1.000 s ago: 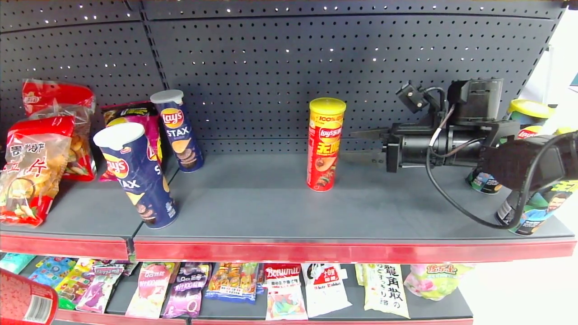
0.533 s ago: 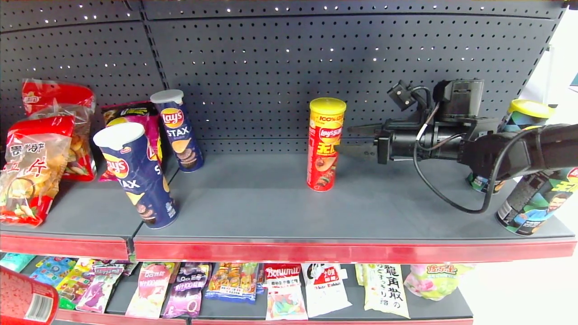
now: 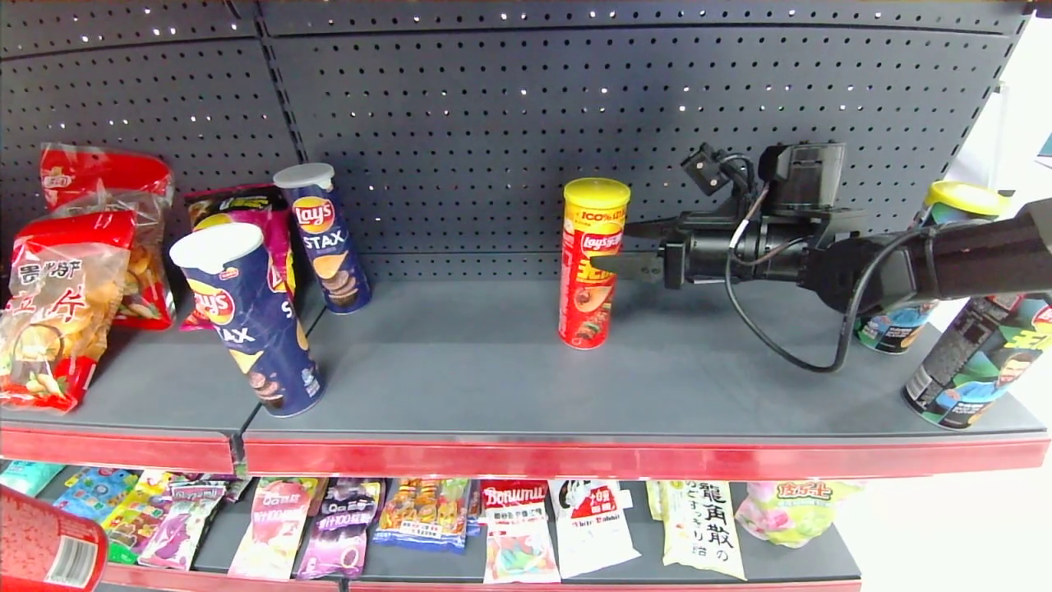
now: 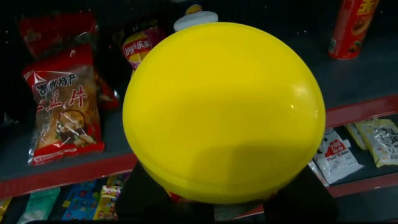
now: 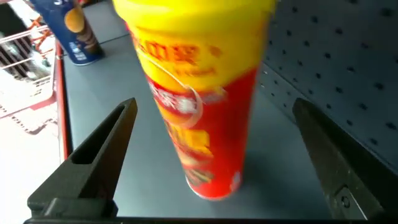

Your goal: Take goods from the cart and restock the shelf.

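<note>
A red chip can (image 3: 590, 267) with a yellow lid stands upright mid-shelf on the grey shelf (image 3: 493, 378). My right gripper (image 3: 620, 245) comes in from the right at mid-height of the can, open, with its fingertips reaching the can's right side. In the right wrist view the same can (image 5: 202, 118) stands between the two spread fingers (image 5: 102, 152), tips level with its body and apart from it. The left wrist view shows the yellow lid (image 4: 221, 109) of another red can, which my left gripper (image 4: 221, 205) holds from below. That can (image 3: 41, 547) sits low at the left.
Two blue chip cans (image 3: 246, 321) (image 3: 322, 238) and snack bags (image 3: 57, 304) occupy the shelf's left part. Green-printed cans (image 3: 970, 370) (image 3: 900, 325) stand at the right end. The pegboard back (image 3: 493, 123) is close behind. Small packets (image 3: 518, 526) fill the lower shelf.
My right gripper has moved left along the shelf, from well clear of the red can to having its open fingers at the can's sides. The can and the left arm have stayed put.
</note>
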`<state>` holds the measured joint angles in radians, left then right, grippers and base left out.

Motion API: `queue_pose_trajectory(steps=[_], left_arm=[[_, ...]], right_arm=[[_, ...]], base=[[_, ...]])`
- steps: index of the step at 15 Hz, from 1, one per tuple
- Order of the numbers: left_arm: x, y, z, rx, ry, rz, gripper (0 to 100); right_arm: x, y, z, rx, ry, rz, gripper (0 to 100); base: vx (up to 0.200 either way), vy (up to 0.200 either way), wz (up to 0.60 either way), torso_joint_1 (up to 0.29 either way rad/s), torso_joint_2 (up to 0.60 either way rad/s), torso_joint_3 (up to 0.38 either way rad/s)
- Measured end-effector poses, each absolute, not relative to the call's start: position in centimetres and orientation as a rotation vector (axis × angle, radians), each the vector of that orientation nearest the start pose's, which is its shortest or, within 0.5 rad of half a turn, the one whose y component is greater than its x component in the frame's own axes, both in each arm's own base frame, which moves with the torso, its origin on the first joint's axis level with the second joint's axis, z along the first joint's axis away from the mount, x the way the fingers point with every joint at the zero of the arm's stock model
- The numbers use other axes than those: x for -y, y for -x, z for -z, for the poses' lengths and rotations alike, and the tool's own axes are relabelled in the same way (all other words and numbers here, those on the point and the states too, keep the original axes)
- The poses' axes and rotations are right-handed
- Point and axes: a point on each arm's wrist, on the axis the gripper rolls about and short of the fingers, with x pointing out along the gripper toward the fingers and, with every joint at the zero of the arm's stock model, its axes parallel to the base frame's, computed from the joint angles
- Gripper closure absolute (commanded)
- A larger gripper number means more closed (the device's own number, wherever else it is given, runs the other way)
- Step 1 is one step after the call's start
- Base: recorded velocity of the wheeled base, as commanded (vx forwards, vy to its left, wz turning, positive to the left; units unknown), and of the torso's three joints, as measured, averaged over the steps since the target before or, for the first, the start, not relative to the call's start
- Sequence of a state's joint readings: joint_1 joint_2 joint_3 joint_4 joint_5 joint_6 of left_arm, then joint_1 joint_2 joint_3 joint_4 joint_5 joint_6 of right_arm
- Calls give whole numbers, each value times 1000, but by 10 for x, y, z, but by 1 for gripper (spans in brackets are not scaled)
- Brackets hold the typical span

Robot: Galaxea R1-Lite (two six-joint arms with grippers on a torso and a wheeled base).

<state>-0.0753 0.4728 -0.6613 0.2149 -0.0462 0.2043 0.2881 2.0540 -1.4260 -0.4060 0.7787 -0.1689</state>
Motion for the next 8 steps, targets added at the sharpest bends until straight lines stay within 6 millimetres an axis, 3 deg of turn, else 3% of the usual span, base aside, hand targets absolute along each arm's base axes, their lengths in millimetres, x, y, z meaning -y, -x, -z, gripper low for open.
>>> queue_pose_trajectory(steps=[8], left_arm=[[0,8,-241,-9,-204,122,100]], right_arm=[[-154,-407,-202,-109,103,-1115,0]], base=[[0,0,0,0,0,0]])
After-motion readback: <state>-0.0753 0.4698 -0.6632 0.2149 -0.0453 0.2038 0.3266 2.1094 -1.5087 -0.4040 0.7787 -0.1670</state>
